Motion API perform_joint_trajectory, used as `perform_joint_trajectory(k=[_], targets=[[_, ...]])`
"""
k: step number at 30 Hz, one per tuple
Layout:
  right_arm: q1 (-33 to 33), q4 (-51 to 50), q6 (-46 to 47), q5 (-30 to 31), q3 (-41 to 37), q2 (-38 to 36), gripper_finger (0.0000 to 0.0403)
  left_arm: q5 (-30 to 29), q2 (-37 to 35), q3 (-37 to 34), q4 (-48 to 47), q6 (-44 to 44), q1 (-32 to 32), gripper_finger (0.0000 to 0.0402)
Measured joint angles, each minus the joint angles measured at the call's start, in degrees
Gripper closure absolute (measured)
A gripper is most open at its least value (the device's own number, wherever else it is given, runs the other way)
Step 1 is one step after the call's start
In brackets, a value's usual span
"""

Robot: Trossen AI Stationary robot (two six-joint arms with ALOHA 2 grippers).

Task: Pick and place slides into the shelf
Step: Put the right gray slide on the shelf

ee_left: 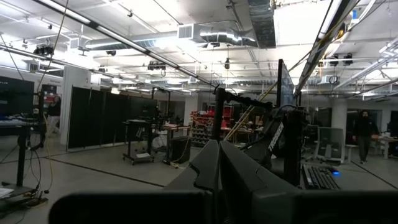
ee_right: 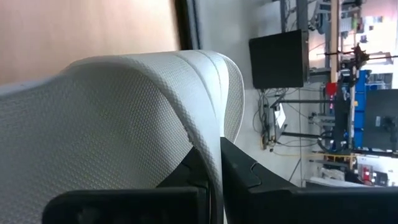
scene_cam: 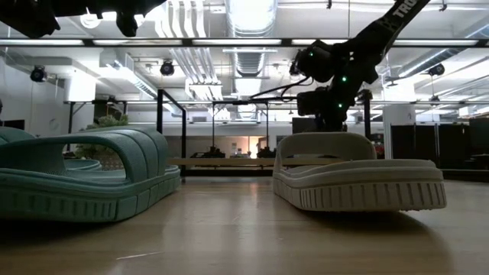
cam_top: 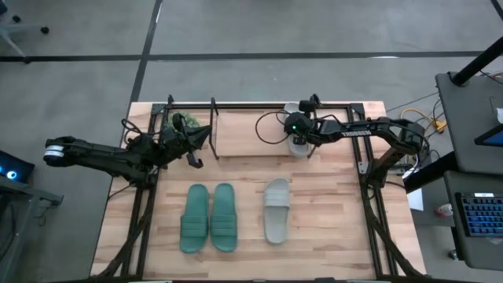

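Three slides lie on my worktop (cam_top: 330, 212) toward its near edge: the teal-green pair (cam_top: 209, 218) side by side, and one pale slide (cam_top: 277, 209) just to their right. Going left to right, my left hand (cam_top: 198, 140) hangs raised by the shelf (cam_top: 236, 130) near its left hooped end, its fingers together and holding nothing, pointing out into the room. My right hand (cam_top: 297, 135) is over the shelf's right part, fingers clamped on the strap edge of the fourth slide (ee_right: 124, 118), a pale one, partly hidden beneath the wrist in the high view.
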Motion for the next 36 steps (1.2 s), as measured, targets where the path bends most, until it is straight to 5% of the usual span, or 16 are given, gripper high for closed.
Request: perform_joint_trajectory(k=[12, 36], targets=[[0.0, 1.3, 0.2, -1.4, -0.3, 0.0, 0.0379, 0.0, 0.0, 0.0, 0.0, 0.0, 0.0, 0.0402], [0.1, -2.0, 0.2, -0.2, 0.2, -0.7, 0.0246, 0.0, 0.0, 0.0, 0.0, 0.0, 0.0, 0.0402]])
